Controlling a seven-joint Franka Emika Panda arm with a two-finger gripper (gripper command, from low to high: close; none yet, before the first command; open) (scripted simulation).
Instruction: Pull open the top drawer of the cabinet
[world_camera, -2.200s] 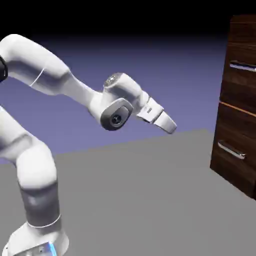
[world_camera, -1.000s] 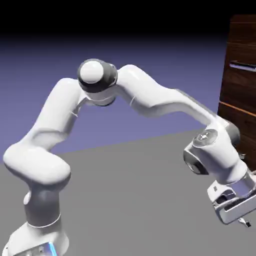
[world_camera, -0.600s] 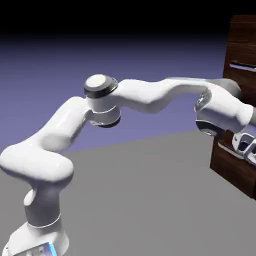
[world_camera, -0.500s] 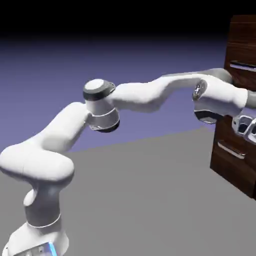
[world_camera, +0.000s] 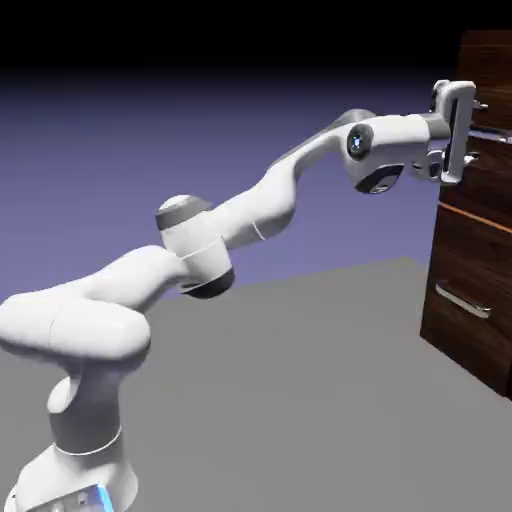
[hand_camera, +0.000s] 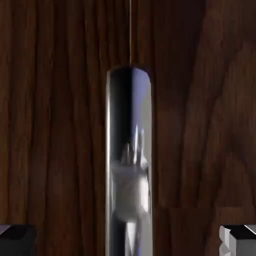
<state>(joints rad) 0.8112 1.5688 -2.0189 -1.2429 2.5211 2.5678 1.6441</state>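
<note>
Plainly, you can read no brand or label on the white arm (world_camera: 265, 205), which rises at the exterior view's left above a plain grey surface (world_camera: 290, 400) before a blue-violet backdrop (world_camera: 250, 130). Your gripper (world_camera: 478, 132) stands with its fingers apart, above and below the handle (world_camera: 492, 134) of the top drawer (world_camera: 485, 180), high on the cabinet (world_camera: 470, 270), whose right side is cut off.

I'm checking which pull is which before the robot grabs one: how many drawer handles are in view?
2: the upper handle, between the open jaws, and the lower handle, below the orange seam. The exterior view cuts off the cabinet, so others may be hidden.
</note>
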